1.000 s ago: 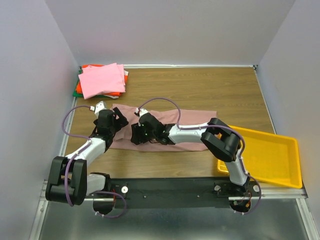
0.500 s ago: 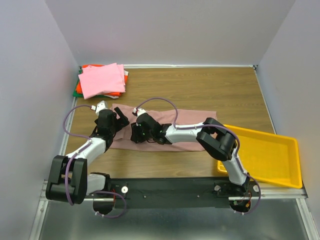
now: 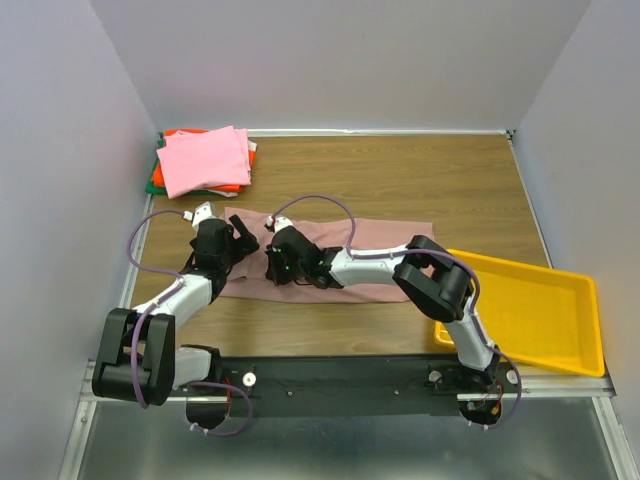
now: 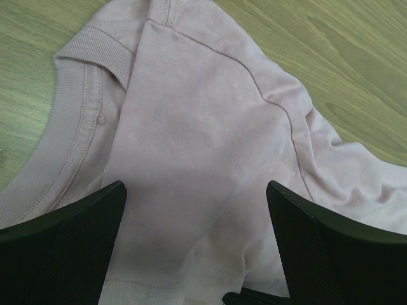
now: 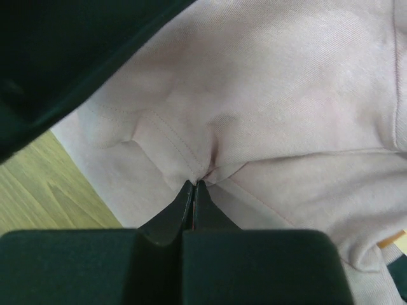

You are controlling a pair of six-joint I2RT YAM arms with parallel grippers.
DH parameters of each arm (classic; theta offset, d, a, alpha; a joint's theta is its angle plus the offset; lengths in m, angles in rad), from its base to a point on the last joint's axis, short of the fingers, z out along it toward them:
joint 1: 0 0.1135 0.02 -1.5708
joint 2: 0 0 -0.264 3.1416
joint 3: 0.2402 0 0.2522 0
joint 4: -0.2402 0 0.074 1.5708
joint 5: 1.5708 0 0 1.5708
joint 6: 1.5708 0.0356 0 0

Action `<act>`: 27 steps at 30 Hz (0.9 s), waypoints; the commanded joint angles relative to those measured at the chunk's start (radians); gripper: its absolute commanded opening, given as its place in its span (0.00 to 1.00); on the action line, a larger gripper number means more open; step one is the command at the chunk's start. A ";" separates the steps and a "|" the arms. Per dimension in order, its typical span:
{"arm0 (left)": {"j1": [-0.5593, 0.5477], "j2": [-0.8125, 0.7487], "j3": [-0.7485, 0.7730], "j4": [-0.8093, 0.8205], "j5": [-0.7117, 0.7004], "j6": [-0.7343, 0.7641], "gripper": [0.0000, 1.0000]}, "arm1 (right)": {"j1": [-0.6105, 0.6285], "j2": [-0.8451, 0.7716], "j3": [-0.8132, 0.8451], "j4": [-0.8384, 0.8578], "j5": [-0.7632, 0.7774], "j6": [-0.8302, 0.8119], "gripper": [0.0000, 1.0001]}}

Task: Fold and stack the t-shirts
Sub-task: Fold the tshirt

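A dusty mauve-pink t-shirt lies flattened lengthwise across the middle of the table. My left gripper hovers open over its collar end; in the left wrist view the ribbed collar and shoulder seam lie ahead of the wide-spread gripper. Just to the right, my right gripper is shut on a pinched fold of the shirt, and the cloth puckers at the closed gripper. Folded t-shirts are stacked at the back left: bright pink on top, orange-red and green edges beneath.
A yellow plastic tray sits at the right, overhanging the table's near right corner. Grey walls close in on the left, the back and the right. Bare wood shows beside the shirt's edge in the right wrist view.
My right gripper has closed from partly open and now pinches a fold of the mauve shirt, having shifted slightly left. The left gripper stayed open and hardly moved.
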 commanded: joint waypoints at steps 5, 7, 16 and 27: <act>0.006 0.042 0.031 -0.002 0.001 0.017 0.98 | 0.010 -0.116 -0.028 -0.072 0.014 -0.010 0.00; 0.006 0.053 0.040 -0.013 -0.004 0.017 0.98 | 0.010 -0.117 -0.034 -0.090 0.008 0.001 0.00; 0.006 0.045 0.042 -0.027 -0.027 0.014 0.98 | 0.010 -0.143 -0.082 -0.110 0.009 0.026 0.00; 0.006 0.047 0.055 -0.044 -0.054 0.023 0.98 | 0.012 -0.171 -0.103 -0.166 0.035 0.021 0.08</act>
